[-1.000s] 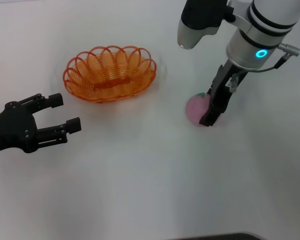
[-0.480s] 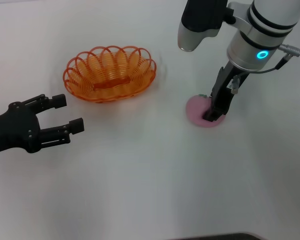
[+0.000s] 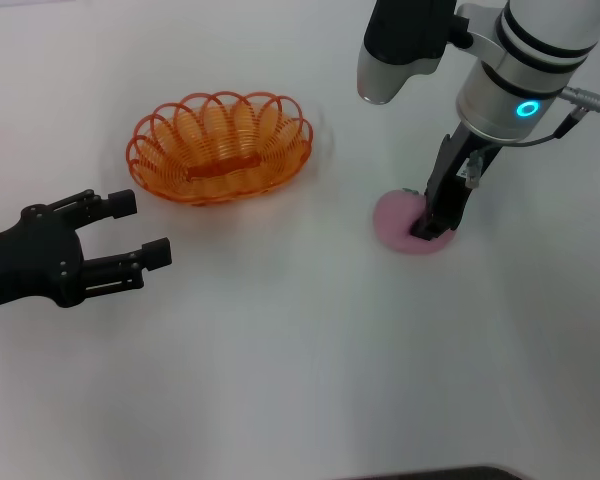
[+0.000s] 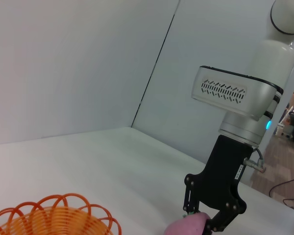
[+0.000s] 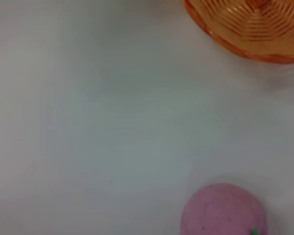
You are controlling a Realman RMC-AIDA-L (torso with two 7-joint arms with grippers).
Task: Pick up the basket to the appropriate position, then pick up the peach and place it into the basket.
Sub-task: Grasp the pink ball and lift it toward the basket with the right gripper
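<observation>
The pink peach [image 3: 404,221] sits on the white bench [image 3: 300,360], well off to the right of the orange basket [image 3: 220,147]. The right pincer [image 3: 432,222] points down at the peach, and its dark fingers [image 3: 442,205] are right at the peach's right side, touching it. In the left wrist view the two fingers sit on either side of the peach [image 4: 188,227] near its top, so the right pincer [image 4: 206,226] looks like it is pinching the peach, which lies on the bench. The basket is on the bench, apart from the peach, and nothing is inside it. The left pincer [image 3: 138,228] hangs low at the left, in front of the basket, with its black fingers [image 3: 108,205] spread wide and holding nothing.
</observation>
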